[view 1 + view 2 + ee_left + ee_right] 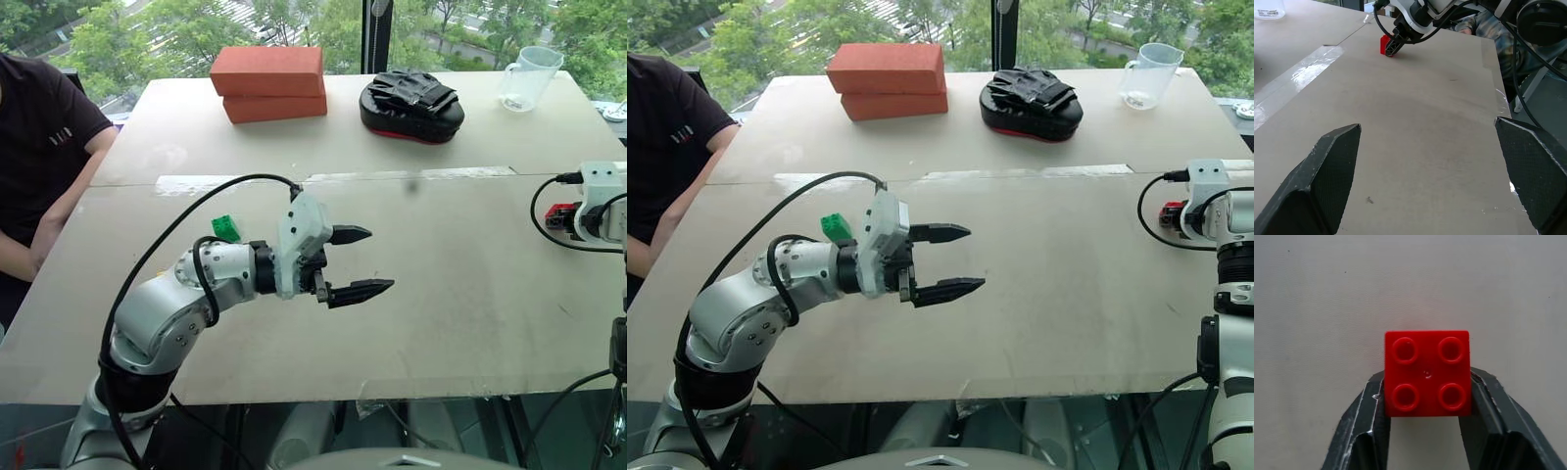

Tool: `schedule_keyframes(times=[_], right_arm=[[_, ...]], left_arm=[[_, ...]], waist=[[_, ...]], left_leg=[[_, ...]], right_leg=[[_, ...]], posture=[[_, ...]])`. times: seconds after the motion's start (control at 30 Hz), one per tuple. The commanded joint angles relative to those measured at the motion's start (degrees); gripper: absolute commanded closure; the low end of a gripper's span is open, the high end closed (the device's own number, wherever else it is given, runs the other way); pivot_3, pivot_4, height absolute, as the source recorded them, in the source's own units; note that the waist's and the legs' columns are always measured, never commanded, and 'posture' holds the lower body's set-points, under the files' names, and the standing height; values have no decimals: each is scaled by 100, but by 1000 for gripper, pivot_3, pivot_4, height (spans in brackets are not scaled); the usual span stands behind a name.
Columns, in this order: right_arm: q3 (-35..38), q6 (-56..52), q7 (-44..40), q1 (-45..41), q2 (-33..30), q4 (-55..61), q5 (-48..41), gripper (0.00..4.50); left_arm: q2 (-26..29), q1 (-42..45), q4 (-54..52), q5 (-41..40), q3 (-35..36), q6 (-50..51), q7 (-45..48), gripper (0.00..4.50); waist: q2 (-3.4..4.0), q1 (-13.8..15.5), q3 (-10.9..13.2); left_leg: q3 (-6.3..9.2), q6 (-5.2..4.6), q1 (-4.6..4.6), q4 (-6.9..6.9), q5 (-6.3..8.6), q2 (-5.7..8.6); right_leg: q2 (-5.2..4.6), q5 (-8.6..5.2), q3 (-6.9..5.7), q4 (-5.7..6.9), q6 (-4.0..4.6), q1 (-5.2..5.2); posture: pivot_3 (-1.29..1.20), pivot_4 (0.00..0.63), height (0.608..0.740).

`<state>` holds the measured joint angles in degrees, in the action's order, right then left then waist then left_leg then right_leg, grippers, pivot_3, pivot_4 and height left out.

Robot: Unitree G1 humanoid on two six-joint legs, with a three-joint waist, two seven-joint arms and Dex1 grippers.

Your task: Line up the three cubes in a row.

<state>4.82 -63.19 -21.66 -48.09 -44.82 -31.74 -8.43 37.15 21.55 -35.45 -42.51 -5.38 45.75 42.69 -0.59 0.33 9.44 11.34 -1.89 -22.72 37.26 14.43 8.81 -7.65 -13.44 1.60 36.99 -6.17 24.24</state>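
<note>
At the right edge of the worktop (441, 323) you have the right end effector (1426, 404) clamped on the red cube (1426, 373); your right wrist view looks straight down on its four studs, with one black finger pressed against each side. The cube sits low against the worktop surface, though you cannot tell whether it rests on it or is lifted slightly.

Relative to that red cube:
- Your left end effector (359, 262) hovers over the middle of the worktop, well apart from the cube on its left, pointing toward it, fingers spread wide with nothing between them.
- The green cube (226, 227) lies farther left again, just behind the left wrist, partly hidden by it.
- Two orange-red bricks (269, 83) are stacked at the far side of the worktop, far left of the cube.
- A black padded mitt with a red rim (409, 106) lies at the far side, nearer the cube than the bricks.
- A clear plastic measuring jug (529, 76) stands at the far right corner.
- A person in a dark shirt (39, 147) sits at the worktop's left edge.
</note>
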Motion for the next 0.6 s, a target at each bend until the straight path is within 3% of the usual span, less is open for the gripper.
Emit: schedule_keyframes(times=[0.03,0.17,0.23,0.33,0.4,0.6], right_arm=[[121,758,-1055,328,-103,1228,-511,3189],[-318,1807,-2983,1009,-306,2971,-1173,3189],[-878,1873,-3548,635,4,3222,-1324,3189],[-2024,2671,-4369,-76,544,2829,-834,3189],[-2620,3236,-4822,-450,771,2257,-393,3189],[-3362,4608,-5319,-1114,1271,758,521,3189]], left_arm=[[91,-289,-280,-69,330,-150,-15,0],[222,-839,-490,-208,705,-179,-32,0],[309,-1296,-650,-221,1001,-245,-47,0],[469,-1914,-950,-240,1376,-286,-55,0],[586,-2171,-1094,-313,1595,-267,-54,0],[788,-2615,-1288,-533,2184,-264,-92,0]], waist=[[1,-31,0],[5,-130,1],[6,-175,1],[4,-300,2],[-2,-230,3],[-3,-27,4]], left_leg=[[0,0,0,1,0,0],[0,0,-2,1,0,-7],[0,0,-1,0,0,-7],[-13,1,10,4,0,-19],[-19,3,17,3,-1,-40],[-4,21,15,7,-11,-49]], right_leg=[[0,1,0,0,-1,0],[4,1,2,-1,-2,2],[6,1,3,-1,-2,5],[16,15,8,-1,7,1],[26,25,0,-2,15,-2],[43,40,-12,-10,36,-4]], posture=[[0,150,740],[0,150,740],[0,150,740],[0,150,740],[0,150,740],[0,150,740]])
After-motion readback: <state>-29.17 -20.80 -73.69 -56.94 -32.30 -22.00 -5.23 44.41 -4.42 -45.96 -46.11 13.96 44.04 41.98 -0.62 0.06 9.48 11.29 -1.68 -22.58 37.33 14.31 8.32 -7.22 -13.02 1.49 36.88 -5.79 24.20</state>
